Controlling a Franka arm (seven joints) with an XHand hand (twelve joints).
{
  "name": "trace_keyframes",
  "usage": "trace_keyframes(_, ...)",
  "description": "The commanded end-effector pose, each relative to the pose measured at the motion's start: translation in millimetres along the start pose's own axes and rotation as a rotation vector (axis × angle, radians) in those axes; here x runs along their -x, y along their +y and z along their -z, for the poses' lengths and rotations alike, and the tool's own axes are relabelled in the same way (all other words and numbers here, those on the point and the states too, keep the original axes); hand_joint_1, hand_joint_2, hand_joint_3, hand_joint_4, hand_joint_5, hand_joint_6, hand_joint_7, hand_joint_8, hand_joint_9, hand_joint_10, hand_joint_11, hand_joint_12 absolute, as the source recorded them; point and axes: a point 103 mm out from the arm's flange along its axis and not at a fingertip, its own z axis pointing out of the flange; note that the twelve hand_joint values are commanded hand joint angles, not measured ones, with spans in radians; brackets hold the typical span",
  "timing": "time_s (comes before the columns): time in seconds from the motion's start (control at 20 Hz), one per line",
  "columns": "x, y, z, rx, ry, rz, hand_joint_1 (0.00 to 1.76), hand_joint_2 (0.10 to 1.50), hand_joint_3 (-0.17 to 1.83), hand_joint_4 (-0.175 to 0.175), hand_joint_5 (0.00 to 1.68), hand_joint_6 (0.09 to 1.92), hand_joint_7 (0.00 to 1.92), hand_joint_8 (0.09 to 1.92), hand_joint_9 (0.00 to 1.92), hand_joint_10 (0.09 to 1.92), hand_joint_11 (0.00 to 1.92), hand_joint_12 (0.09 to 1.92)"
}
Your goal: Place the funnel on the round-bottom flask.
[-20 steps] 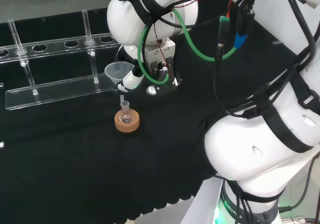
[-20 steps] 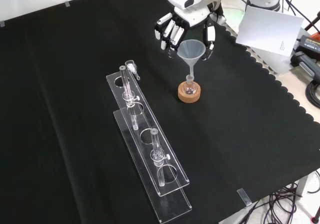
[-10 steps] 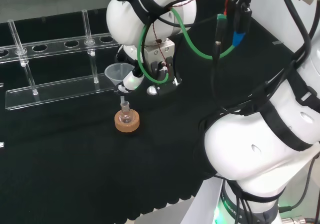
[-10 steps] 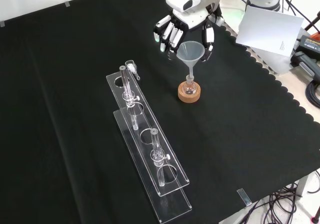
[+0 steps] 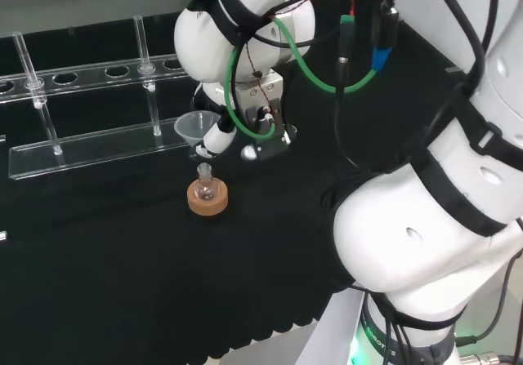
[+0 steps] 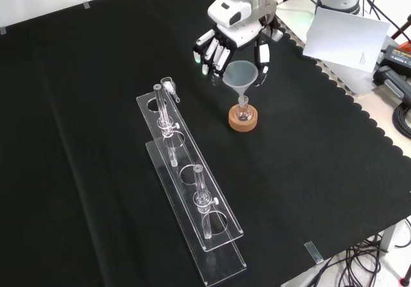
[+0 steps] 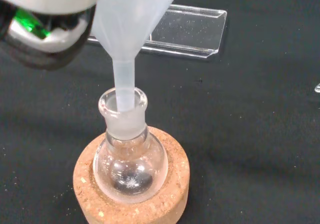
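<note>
Over the cork ring (image 6: 243, 119): funnel (image 6: 240, 76) stem now entering the round-bottom flask (image 7: 129, 159) mouth, lower than before.
Hand (image 6: 226, 42): fingers (image 6: 262, 57) curling, pinching the funnel rim.

Arm (image 5: 425, 242): glossy white rounded links, black straps fitted. Green cable (image 5: 306, 59) looped, black leads alongside. Hand (image 6: 232, 40): white shell, black finger segments.

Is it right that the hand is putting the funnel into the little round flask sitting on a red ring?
Not quite. The wrist view shows the ring is cork, not red. The rest holds: the hand holds the funnel, its stem entering the flask neck.
</note>
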Motion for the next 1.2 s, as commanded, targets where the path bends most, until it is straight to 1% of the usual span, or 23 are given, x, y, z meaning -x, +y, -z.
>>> trace_keyframes(0.05,1,15,-14,0.017,0.011,-0.013,0.94,0.47,0.72,0.082,0.88,0.21,1.14,0.29,0.71,0.45,0.00,1.34)
trace_keyframes(0.3,5,8,-24,0.000,0.020,-0.026,0.94,0.47,0.72,0.082,0.88,0.22,1.14,0.29,0.71,0.45,0.00,1.34)
trace_keyframes(0.7,1,1,-31,0.001,0.064,-0.055,0.94,0.47,0.72,0.083,0.88,0.22,1.14,0.29,0.71,0.45,0.00,1.33)
trace_keyframes(1.0,-1,-6,-31,0.004,0.060,-0.045,0.94,0.47,0.72,0.080,0.88,0.22,1.13,0.29,0.71,0.44,0.00,1.33)
trace_keyframes(1.2,-1,-8,-33,0.001,0.068,-0.055,0.94,0.47,0.72,0.078,0.87,0.23,1.13,0.29,0.71,0.44,0.00,1.33)
